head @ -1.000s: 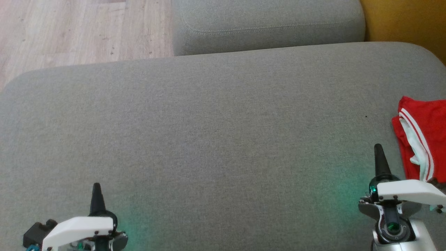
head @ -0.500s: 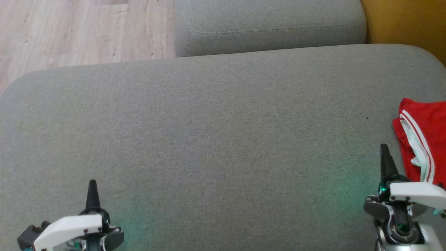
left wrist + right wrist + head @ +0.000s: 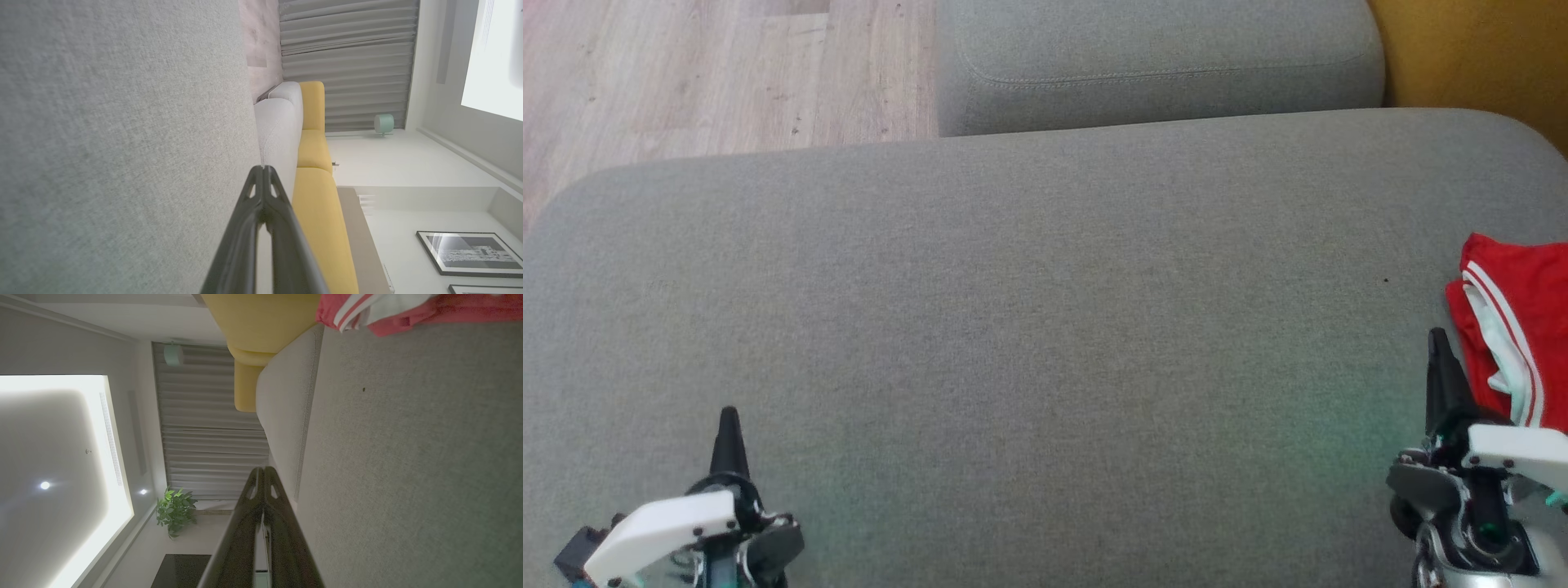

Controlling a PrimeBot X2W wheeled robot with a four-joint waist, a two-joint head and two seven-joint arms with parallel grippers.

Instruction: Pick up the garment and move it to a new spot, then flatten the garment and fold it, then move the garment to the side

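Garment [image 3: 1515, 327] beside closed right gripper [image 3: 1437, 343]; cushion [image 3: 1013, 327]

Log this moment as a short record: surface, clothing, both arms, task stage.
surface: grey sofa seat, with a second grey cushion behind it
clothing: red garment with white stripes, lying at the seat's right edge, partly cut off in the head view
left arm: left gripper shut, empty, over the seat's near left
right arm: right gripper shut, empty, just left of the garment
task stage: garment not held; whether it is folded cannot be told
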